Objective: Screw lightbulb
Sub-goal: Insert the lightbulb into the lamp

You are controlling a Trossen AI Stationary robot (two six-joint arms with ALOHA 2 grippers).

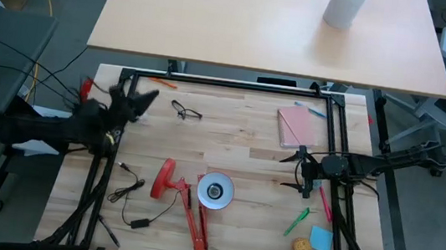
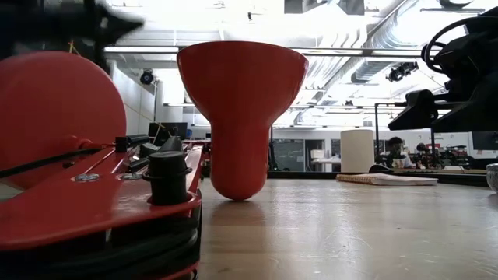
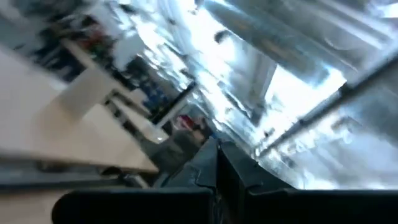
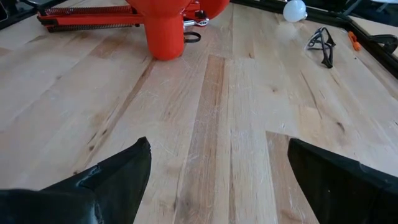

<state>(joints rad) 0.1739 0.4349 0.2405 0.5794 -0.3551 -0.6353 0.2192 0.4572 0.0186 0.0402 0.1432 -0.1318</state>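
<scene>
A pale butcher-block table (image 1: 235, 168) framed by black rails carries the scene, with a second, lighter table beyond its far edge.

Nearest the front edge in the high view lie a small brown lump (image 1: 301, 248), a blue note pad (image 1: 321, 239) and a green pen (image 1: 296, 222). Just past them the red lamp (image 1: 185, 195) lies on the wood, its round shade (image 1: 214, 191) opening upward; a black cable (image 1: 136, 203) trails off to the left. The low view shows only the lamp's red base and the shade's red outside; the white inside shows only from above.

The right gripper (image 1: 305, 173) hovers right of the lamp, and its wrist view shows the dark fingers (image 4: 118, 174) spread wide over bare planks, holding nothing. That same view alone shows the lightbulb (image 4: 295, 9) clearly, lying on the wood well beyond the lamp, near the glasses (image 4: 320, 42). From above the bulb is barely visible beside the left arm.

Farther back, a pink notebook (image 1: 298, 127) lies near the far right corner. The left gripper (image 1: 142, 99) is raised at the far left, its fingers closed together and empty; its wrist view is tipped toward the ceiling.
</scene>
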